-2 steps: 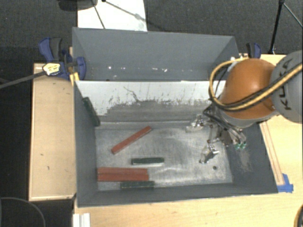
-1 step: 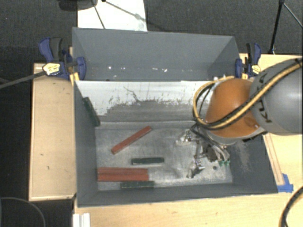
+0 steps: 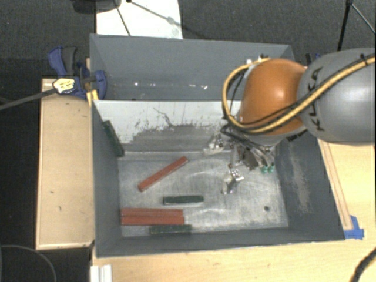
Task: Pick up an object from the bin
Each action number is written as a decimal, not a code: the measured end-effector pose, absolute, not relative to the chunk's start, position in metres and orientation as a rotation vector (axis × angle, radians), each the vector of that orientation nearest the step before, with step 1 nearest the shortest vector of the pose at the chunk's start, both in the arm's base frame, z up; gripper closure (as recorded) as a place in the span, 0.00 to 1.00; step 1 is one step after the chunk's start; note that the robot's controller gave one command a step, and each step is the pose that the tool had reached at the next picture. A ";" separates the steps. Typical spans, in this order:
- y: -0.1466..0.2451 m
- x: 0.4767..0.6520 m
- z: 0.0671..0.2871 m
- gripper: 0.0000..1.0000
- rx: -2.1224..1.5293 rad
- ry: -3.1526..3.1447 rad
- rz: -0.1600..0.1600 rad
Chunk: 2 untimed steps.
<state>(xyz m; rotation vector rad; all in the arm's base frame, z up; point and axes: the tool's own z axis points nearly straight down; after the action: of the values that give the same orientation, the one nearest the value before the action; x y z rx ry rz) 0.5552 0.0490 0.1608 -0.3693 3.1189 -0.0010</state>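
Approach stage: your gripper [image 3: 232,181], opening unclear, hung mid-bin [image 3: 194,69], right of a short dark green bar [image 3: 183,200]; alignment above it was needed next.

Three dark green bars [image 3: 183,200]: at 10 o'clock, near centre, at 7 o'clock. Three red-brown bars [image 3: 163,174]: one at 9 and two at 8 o'clock.

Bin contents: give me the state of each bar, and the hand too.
Slanted red-brown bar: flat, diagonal, untouched.
Short dark green bar: flat, central, alone.
Two side-by-side red-brown bars: flat, front left.
Front dark green bar: flat along the front wall.
Left dark bar: against the left wall.
Hand: over bare floor, right of the bars.
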 end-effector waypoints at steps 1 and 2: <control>0.077 0.509 0.074 1.00 -0.494 3.097 0.001; 0.077 0.509 0.074 1.00 -0.496 3.097 0.001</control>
<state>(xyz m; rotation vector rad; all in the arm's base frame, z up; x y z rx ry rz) 0.5087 0.0766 0.0744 -0.4957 3.0970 0.0007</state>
